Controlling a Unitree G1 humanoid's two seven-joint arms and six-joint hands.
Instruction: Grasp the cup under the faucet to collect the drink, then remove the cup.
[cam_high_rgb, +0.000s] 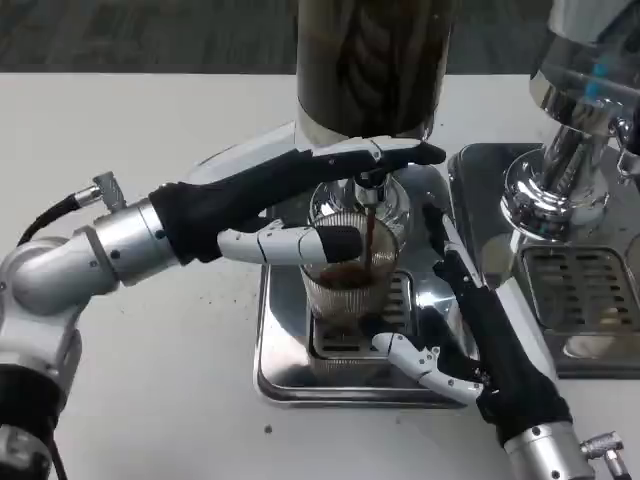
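A clear ribbed cup (350, 285) stands on the drip grate under the faucet (370, 185) of a dark drink dispenser (372, 65). A thin brown stream runs into it, and dark drink fills its lower part. My left hand (290, 190) reaches in from the left. Its fingers lie stretched across the faucet's lever, and its thumb (295, 243) hovers above the cup's mouth. My right hand (470, 320) comes up from the lower right and is held open beside the cup's right side. Its thumb (420, 360) sits at the cup's foot.
The cup's steel drip tray (275, 375) sits on the white table (150, 110). A second chrome dispenser (575, 150) with its own drip tray (580, 290) stands close on the right, just beyond my right forearm. Open table lies to the left and front left.
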